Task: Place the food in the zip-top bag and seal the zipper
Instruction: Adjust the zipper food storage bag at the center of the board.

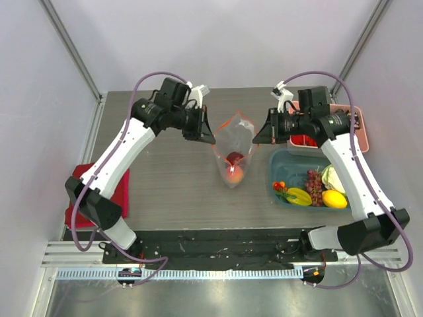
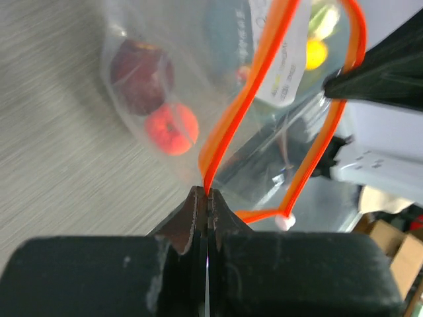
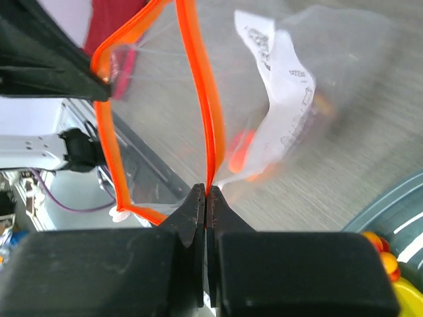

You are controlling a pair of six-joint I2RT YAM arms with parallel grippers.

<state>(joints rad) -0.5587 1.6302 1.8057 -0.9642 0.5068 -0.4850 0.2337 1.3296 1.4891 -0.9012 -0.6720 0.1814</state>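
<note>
The clear zip-top bag [image 1: 232, 142] hangs over the middle of the table with its mouth pulled open. Its orange zipper [image 2: 225, 132] forms a loop, and the white slider tab [image 2: 285, 222] sits at one corner. My left gripper [image 2: 207, 191] is shut on the zipper's left side. Opposite it, my right gripper [image 3: 206, 190] is shut on the right side of the zipper [image 3: 210, 119]. Inside the bag lie a dark red piece [image 1: 234, 158] and an orange fruit [image 1: 234, 174]. More food lies in a teal bin [image 1: 284, 162]: lemon [image 1: 334, 199], starfruit [image 1: 299, 196], grapes [image 1: 313, 185], cabbage [image 1: 332, 178].
A pink tray [image 1: 360, 122] stands behind the teal bin at the right edge. A folded red cloth [image 1: 99, 191] lies at the table's left edge under the left arm. The bag's white label [image 3: 281, 99] faces the right wrist camera.
</note>
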